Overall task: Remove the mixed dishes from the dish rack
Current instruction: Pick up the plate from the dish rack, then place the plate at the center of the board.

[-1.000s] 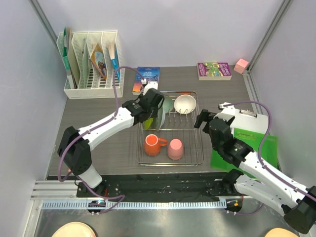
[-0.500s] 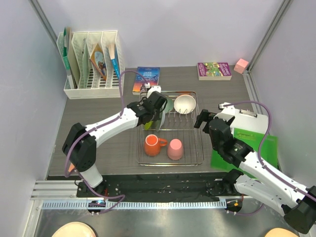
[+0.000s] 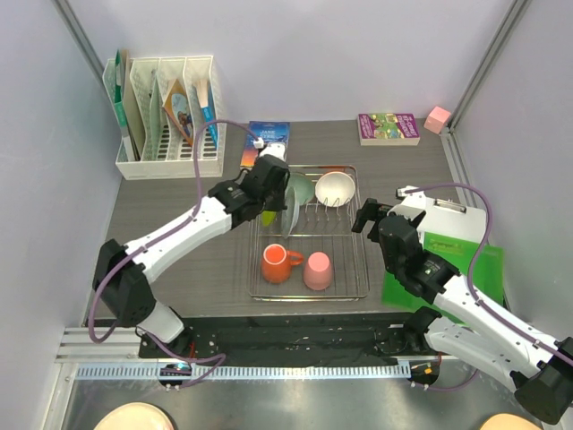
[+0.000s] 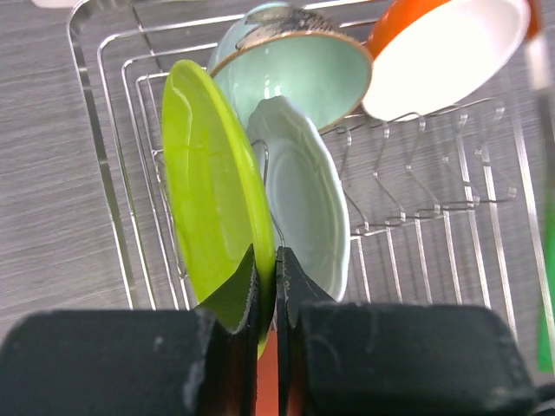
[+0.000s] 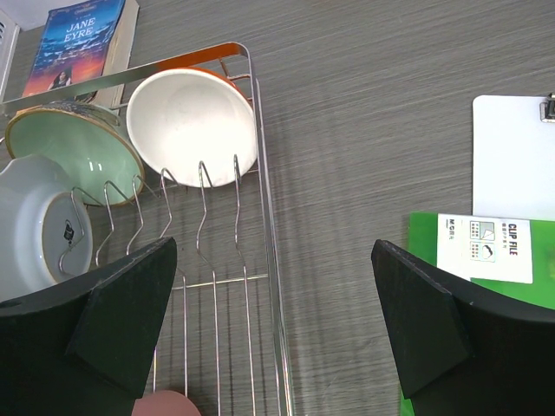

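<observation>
As left claw pinches lime-green plate, near-closed

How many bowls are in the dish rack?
2. The pale green bowl leans in the back row of the dish rack; the white bowl, orange outside, stands to its right. None seems hidden.

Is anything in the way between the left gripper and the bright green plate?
Nothing visible: the left gripper is shut on the rim of the lime plate. A pale plate stands close beside it in the rack.
</observation>
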Controlling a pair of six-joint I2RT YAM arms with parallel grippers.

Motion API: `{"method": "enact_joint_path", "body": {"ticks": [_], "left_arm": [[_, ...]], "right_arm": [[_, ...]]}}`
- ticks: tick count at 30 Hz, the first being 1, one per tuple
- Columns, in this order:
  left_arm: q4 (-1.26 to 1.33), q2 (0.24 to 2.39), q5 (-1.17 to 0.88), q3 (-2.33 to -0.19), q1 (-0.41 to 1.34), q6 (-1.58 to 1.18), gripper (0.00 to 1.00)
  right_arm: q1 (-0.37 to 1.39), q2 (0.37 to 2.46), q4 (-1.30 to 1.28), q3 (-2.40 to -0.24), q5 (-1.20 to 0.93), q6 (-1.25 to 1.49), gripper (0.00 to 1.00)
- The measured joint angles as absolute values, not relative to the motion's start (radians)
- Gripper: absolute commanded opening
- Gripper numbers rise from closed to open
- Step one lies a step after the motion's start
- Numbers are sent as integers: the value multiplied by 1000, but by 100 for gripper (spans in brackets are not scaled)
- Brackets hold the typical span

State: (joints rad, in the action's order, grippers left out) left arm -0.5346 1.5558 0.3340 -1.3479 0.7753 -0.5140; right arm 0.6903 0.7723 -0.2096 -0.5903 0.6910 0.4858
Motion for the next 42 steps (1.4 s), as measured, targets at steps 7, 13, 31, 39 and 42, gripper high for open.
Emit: {"method": "enact_joint_path", "body": {"ticks": [7,13,31,39,42], "left_arm": [[-558,1405,265,-1348,701,-491,0],[-659,1224,383,-1369,681,-457,0],[-1088,1707,804,-1353,637,-690,0],[-1091,1868,807,-1424,509,-733,0],[-1082,1922,791,-1443,459,-734,0]], "right_arm": [[690,759,-211,-590,686,486,100],[690,748,-210,-590,684,494,100],[690,761,-207,-556,638,534,100],[690,708,-206,-529,625,553,100],[690,705,-207,-527,623,553,100]]}}
